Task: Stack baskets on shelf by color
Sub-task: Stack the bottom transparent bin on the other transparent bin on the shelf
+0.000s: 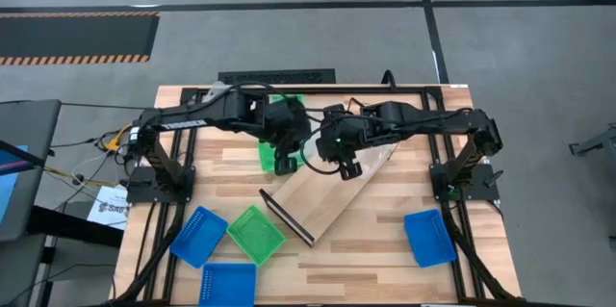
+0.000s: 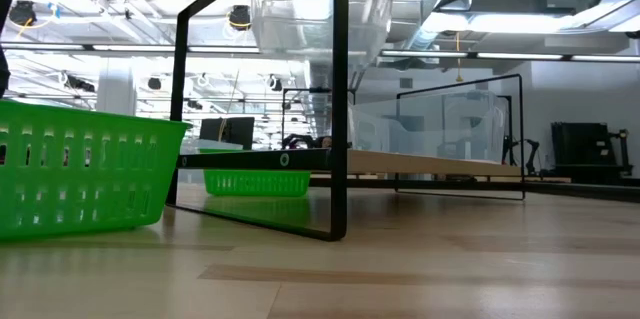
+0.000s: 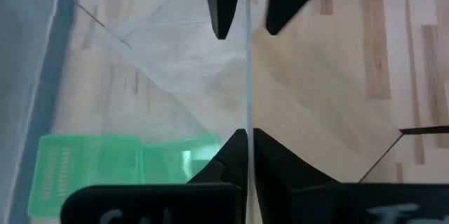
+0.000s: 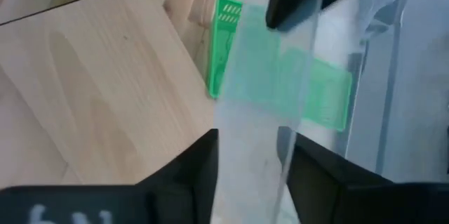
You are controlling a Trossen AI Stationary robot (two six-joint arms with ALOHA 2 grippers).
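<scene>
Both grippers meet over the shelf's far part. A clear basket [image 2: 312, 9] hangs lifted above the shelf [image 1: 337, 196], a light-wood board with black end frames lying slantwise on the table. My left gripper [image 1: 286, 161] is shut on one of its walls. My right gripper [image 1: 344, 165] is open, its fingers [image 4: 203, 164] on either side of the same clear wall [image 4: 251, 133] without plainly touching it. Another clear basket [image 2: 450, 124] rests on the shelf board. One green basket [image 1: 279, 129] lies on the table under the left arm. My left gripper [image 3: 247, 140] pinches a thin upper edge of the clear basket's wall [image 3: 248, 104] between its two fingers. The fingers come from above, pointing down. The basket hangs below them, lifted clear of the shelf and the table.
A second green basket [image 1: 255, 233] and two blue baskets [image 1: 199, 235] [image 1: 228, 283] sit near the table's near-left corner. A third blue basket [image 1: 428, 237] sits near-right. The shelf's black end frame [image 2: 340, 109] stands upright by the near end.
</scene>
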